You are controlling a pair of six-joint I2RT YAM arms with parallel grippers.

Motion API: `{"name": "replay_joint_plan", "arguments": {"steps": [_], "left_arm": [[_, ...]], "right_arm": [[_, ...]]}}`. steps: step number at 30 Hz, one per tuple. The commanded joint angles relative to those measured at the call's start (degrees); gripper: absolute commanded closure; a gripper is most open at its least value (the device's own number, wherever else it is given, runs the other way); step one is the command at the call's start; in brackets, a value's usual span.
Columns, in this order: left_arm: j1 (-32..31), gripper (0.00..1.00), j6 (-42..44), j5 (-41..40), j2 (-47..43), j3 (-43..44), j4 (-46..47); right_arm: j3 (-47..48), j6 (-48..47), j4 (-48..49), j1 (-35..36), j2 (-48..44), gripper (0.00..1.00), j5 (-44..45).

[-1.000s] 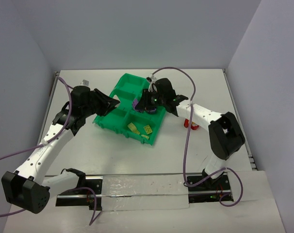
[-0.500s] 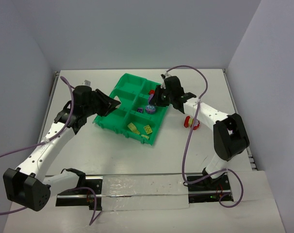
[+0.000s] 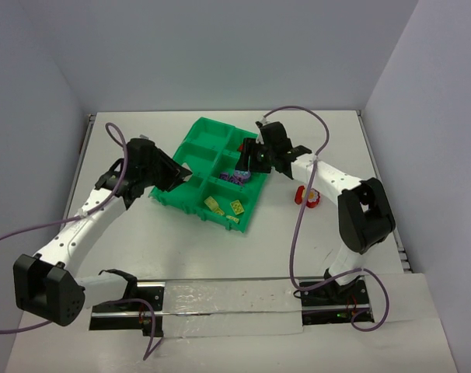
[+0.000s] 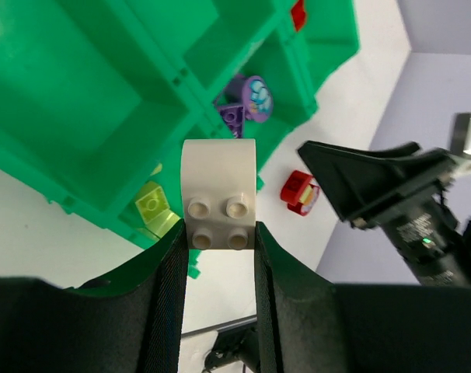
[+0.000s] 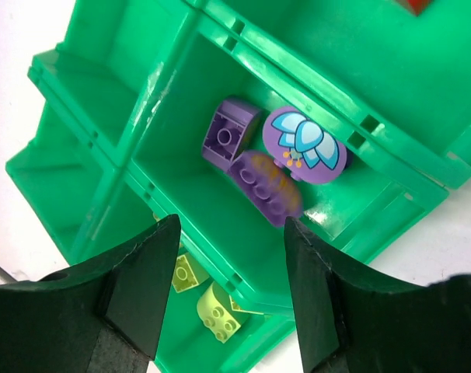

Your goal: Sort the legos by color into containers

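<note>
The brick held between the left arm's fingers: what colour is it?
The brick is white, with four studs showing; the left wrist view shows it best.

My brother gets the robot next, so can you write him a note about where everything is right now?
Left claw: shut on a white lego, at the left edge of the green tray.
Right claw: open and empty, above the purple legos.
Done: purple legos share a middle compartment, yellow legos are in the near corner one, and a red lego is in the one beyond the purple.
Left: the white lego needs a compartment, and a red piece lies on the table right of the tray.
</note>
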Motion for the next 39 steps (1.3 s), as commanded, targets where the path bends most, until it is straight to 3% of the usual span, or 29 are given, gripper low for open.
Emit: {"name": "replay_joint_plan", "arguments": {"steps": [1,3,6,8,11,13,19,25,30,39], "left_arm": [[0.49,0.99,-0.18,-4.13,2.86,1.89,-1.37],[0.72,0.95,-0.3,-5.22,5.83,3.18,-3.11],[1.04,0.81,0.53,-3.63,8.95,3.84,-2.62],[1.1,0.62,0.4,-3.41,10.03,3.84,-2.17],[1.1,0.26,0.27,-4.12,10.36,3.62,-1.89],[1.1,0.1,0.45,-4.81,10.51,3.77,-2.68],[1.0,0.08,1.25,-5.33,9.2,3.96,-2.32],[-0.76,0.11,8.22,-8.07,6.48,9.5,-0.64],[-3.51,0.11,13.12,-9.94,7.84,17.21,-2.9],[-6.65,0.12,14.1,-8.82,9.91,18.29,-2.82]], "right_arm": [[2.47,-0.73,-1.63,0.22,-4.83,0.36,3.41],[1.9,-1.02,-2.76,0.22,-8.03,0.36,5.86],[2.56,-2.4,-8.14,0.13,-12.24,0.36,12.07],[2.8,-3.54,-12.3,0.01,-14.46,0.36,18.66],[0.04,-3.23,-15.6,-2.07,-20.3,0.33,24.72],[-3.92,-2.16,-16.34,-4.55,-25.96,0.29,25.76],[-13.67,1.54,-16.74,-10.67,-36.81,0.28,27.84],[-20.86,6.84,-18.74,-16.77,-38.76,0.34,28.26],[-26.56,7.44,-14.53,-25.42,-37.6,0.3,16.83],[-28.58,5.91,-7.71,-25.93,-29.43,0.3,5.18]]}}
